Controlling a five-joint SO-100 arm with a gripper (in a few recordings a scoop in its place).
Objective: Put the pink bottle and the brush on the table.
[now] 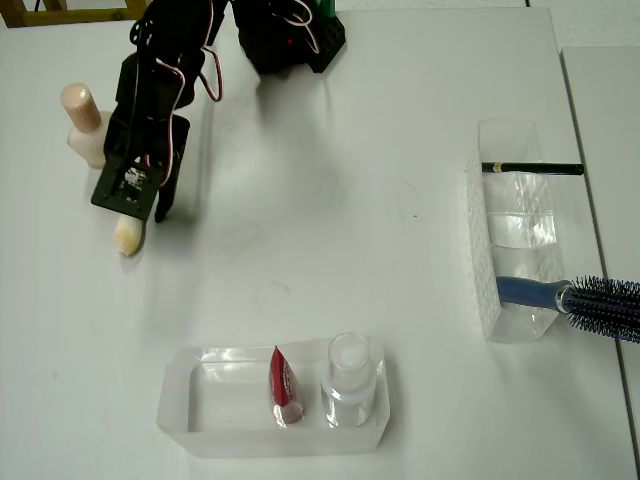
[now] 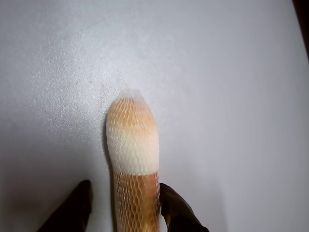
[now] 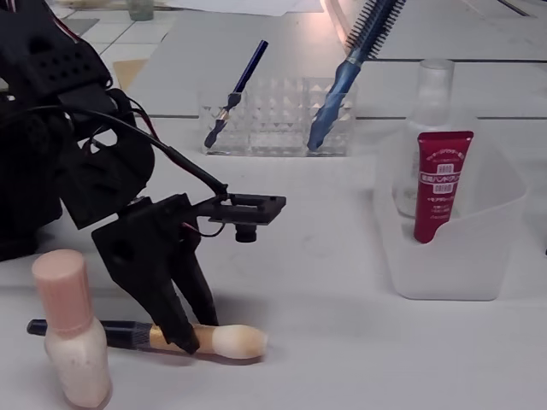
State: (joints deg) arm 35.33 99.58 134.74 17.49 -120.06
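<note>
The pincer (image 3: 195, 329) is down on the table (image 1: 320, 250), with one finger on each side of the brush (image 3: 171, 338). The brush lies flat under it. In the wrist view the fingers (image 2: 176, 208) sit just beside the brush (image 2: 133, 164), and they do not squeeze it but only stand apart around it. The fluffy tip (image 1: 127, 236) pokes out past the pincer (image 1: 142, 205) in the overhead view.

The pink bottle (image 3: 73, 342) stands upright right next to the pincer, by the brush's black handle.

Well away from the pincer are two clear trays. One tray (image 1: 200, 425) holds a red tube (image 1: 281, 385) and a clear bottle (image 1: 349, 380). The other tray (image 1: 485, 250) holds a black pencil (image 1: 532, 168) and a blue hairbrush (image 1: 590, 300), both sticking out over its edge.
</note>
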